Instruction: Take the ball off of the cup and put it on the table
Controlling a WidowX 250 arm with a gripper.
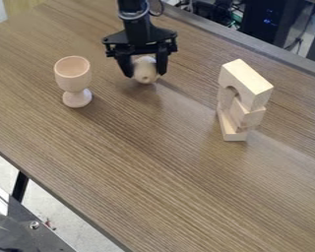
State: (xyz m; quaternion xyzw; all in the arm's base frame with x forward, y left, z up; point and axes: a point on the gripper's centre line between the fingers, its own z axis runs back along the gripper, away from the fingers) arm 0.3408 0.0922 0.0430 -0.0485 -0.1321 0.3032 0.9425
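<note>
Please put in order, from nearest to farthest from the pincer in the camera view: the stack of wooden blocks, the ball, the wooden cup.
1. Ball, held in the pincer.
2. Wooden cup, on the picture's left.
3. Stack of wooden blocks, on the picture's right.

On the right, pale wooden blocks (pixel 251 87) are standing stacked, an arched one sitting on top. Beyond them, at the far right, a dark cabinet (pixel 267 22) is showing small blue lights, with cables (pixel 237 18) lying just beside it. At the near left, a grey metal panel (pixel 38 236) is holding a round bolt (pixel 34 225).
</note>
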